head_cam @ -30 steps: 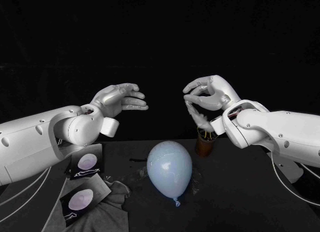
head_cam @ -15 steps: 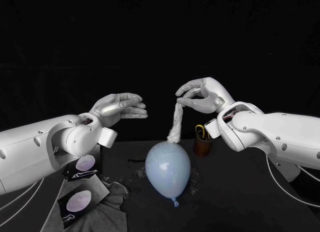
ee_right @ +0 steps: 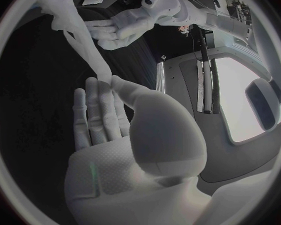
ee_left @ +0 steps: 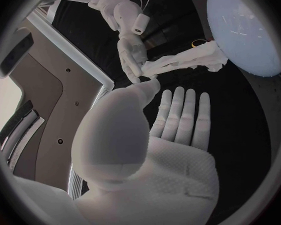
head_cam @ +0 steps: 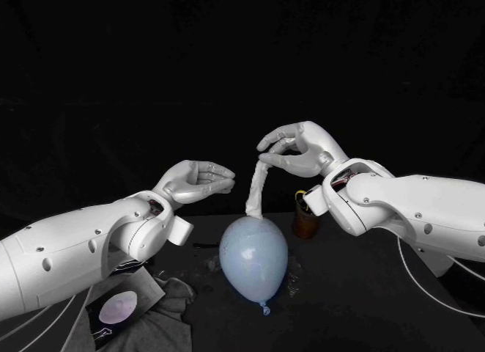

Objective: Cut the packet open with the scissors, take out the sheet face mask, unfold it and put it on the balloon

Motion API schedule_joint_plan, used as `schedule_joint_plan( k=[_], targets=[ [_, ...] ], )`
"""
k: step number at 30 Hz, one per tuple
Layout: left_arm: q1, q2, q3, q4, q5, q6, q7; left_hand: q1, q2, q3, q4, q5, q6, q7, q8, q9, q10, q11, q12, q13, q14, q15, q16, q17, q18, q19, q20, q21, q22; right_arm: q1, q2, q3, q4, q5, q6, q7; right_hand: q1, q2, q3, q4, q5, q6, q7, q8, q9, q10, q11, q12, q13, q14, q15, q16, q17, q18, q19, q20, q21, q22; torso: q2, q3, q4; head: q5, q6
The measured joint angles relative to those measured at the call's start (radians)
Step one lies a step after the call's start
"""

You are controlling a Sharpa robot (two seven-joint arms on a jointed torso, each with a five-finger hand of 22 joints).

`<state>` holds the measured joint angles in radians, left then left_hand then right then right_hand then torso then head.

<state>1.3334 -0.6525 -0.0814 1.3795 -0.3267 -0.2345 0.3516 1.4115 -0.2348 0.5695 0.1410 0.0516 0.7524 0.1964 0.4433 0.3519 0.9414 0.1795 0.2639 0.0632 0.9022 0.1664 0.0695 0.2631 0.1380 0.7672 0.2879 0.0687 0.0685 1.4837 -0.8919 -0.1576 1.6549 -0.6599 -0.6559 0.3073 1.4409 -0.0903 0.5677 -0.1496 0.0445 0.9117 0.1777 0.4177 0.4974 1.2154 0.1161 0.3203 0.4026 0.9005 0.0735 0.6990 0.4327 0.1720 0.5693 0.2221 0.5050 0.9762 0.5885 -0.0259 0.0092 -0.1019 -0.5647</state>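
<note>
Right hand (head_cam: 295,150) pinches sheet mask (head_cam: 257,187) top; it hangs below, touching balloon (head_cam: 253,257). Left hand (head_cam: 201,180) empty, fingers extended.

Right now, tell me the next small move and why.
Probably bring the left hand across to pinch the sheet mask lower down, so both hands can spread it. The right hand pinches its top end; it hangs as a narrow bunched strip whose lower end touches the balloon, and the left hand beside it holds nothing.
</note>
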Motion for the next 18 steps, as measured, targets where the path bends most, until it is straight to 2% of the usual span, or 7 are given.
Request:
schedule_joint_plan(
  k=[3, 6, 9, 12, 14, 18],
  targets=[
    [-0.006, 0.017, 0.000, -0.010, -0.029, -0.024, 0.011, 0.014, 0.005, 0.002, -0.002, 0.000, 0.007, 0.000, -0.008, -0.009, 0.001, 0.001, -0.015, 0.000, 0.000, 0.000, 0.000, -0.003, 0.000, 0.009, 0.002, 0.000, 0.000, 0.000, 0.000, 0.000, 0.005, -0.001, 0.000, 0.000, 0.000, 0.000, -0.002, -0.002, 0.000, 0.000, 0.000, 0.000, 0.000, 0.000, 0.000, 0.000, 0.000, 0.000, 0.000, 0.001, 0.000, 0.000, 0.000, 0.000, 0.000, 0.000, -0.001, 0.0000, -0.0001, 0.003, 0.000],
    [-0.008, 0.035, 0.001, -0.025, -0.050, -0.043, 0.019, 0.021, 0.001, -0.002, -0.008, 0.000, 0.006, 0.000, -0.033, -0.025, -0.002, 0.004, -0.042, -0.001, -0.018, 0.007, -0.004, -0.011, 0.000, 0.007, 0.002, 0.000, 0.000, -0.001, 0.003, 0.000, 0.011, -0.003, 0.000, -0.001, 0.000, 0.000, -0.003, -0.003, -0.001, 0.000, 0.000, 0.004, 0.000, 0.000, 0.000, 0.000, -0.001, 0.004, -0.004, 0.005, 0.000, 0.000, 0.001, -0.001, 0.000, 0.003, -0.001, 0.0006, 0.0001, 0.006, 0.000],
    [-0.010, 0.053, 0.002, -0.041, -0.066, -0.056, 0.025, 0.011, -0.009, -0.041, 0.002, 0.000, -0.013, -0.001, -0.062, -0.044, -0.025, 0.027, -0.081, -0.001, -0.065, 0.022, -0.004, -0.026, 0.000, -0.024, 0.002, 0.000, -0.004, -0.002, 0.008, 0.000, 0.018, -0.006, 0.000, -0.002, 0.000, 0.000, -0.004, -0.004, -0.001, 0.000, 0.000, 0.004, 0.000, 0.005, -0.002, 0.000, -0.003, 0.008, -0.007, 0.005, 0.000, -0.001, 0.004, -0.004, 0.004, 0.005, -0.001, 0.0006, 0.0003, 0.008, 0.002],
    [-0.011, 0.068, 0.002, -0.056, -0.078, -0.063, 0.027, 0.010, -0.010, -0.084, 0.009, 0.000, -0.019, -0.003, -0.080, -0.056, -0.035, 0.020, -0.106, -0.001, -0.090, 0.025, -0.004, -0.035, 0.000, -0.031, 0.002, 0.000, -0.004, -0.002, 0.011, 0.000, 0.023, -0.008, 0.001, -0.003, 0.000, 0.000, -0.004, -0.004, -0.002, 0.000, 0.000, 0.004, 0.000, 0.005, -0.002, 0.000, -0.004, 0.008, -0.007, 0.005, -0.001, -0.001, 0.004, -0.004, 0.004, 0.006, 0.000, 0.0006, 0.0003, 0.009, 0.004],
    [-0.011, 0.083, 0.002, -0.069, -0.086, -0.064, 0.027, 0.010, -0.010, -0.114, 0.015, 0.000, -0.026, -0.007, -0.093, -0.065, -0.043, 0.023, -0.122, -0.001, -0.109, 0.027, -0.004, -0.043, 0.000, -0.031, 0.001, 0.000, -0.004, -0.003, 0.013, 0.000, 0.026, -0.010, 0.001, -0.003, 0.000, 0.000, -0.004, -0.004, -0.003, 0.000, 0.000, 0.004, 0.000, 0.005, -0.002, 0.000, -0.004, 0.009, -0.006, 0.005, -0.001, -0.002, 0.004, -0.004, 0.004, 0.006, 0.000, 0.0006, 0.0006, 0.009, 0.004],
    [-0.012, 0.106, 0.003, -0.085, -0.099, -0.064, 0.028, 0.024, 0.005, -0.169, 0.024, 0.000, -0.026, -0.007, -0.106, -0.075, -0.044, 0.024, -0.142, -0.001, -0.111, 0.028, -0.004, -0.049, 0.000, -0.031, 0.001, 0.000, -0.004, -0.003, 0.015, 0.000, 0.031, -0.012, 0.001, -0.003, 0.000, 0.000, -0.004, -0.004, -0.004, 0.000, 0.000, 0.004, 0.001, 0.005, -0.002, 0.000, -0.004, 0.009, -0.006, 0.005, -0.001, -0.002, 0.008, -0.008, 0.004, 0.007, 0.000, 0.0006, 0.0005, 0.012, 0.005]
  ],
)
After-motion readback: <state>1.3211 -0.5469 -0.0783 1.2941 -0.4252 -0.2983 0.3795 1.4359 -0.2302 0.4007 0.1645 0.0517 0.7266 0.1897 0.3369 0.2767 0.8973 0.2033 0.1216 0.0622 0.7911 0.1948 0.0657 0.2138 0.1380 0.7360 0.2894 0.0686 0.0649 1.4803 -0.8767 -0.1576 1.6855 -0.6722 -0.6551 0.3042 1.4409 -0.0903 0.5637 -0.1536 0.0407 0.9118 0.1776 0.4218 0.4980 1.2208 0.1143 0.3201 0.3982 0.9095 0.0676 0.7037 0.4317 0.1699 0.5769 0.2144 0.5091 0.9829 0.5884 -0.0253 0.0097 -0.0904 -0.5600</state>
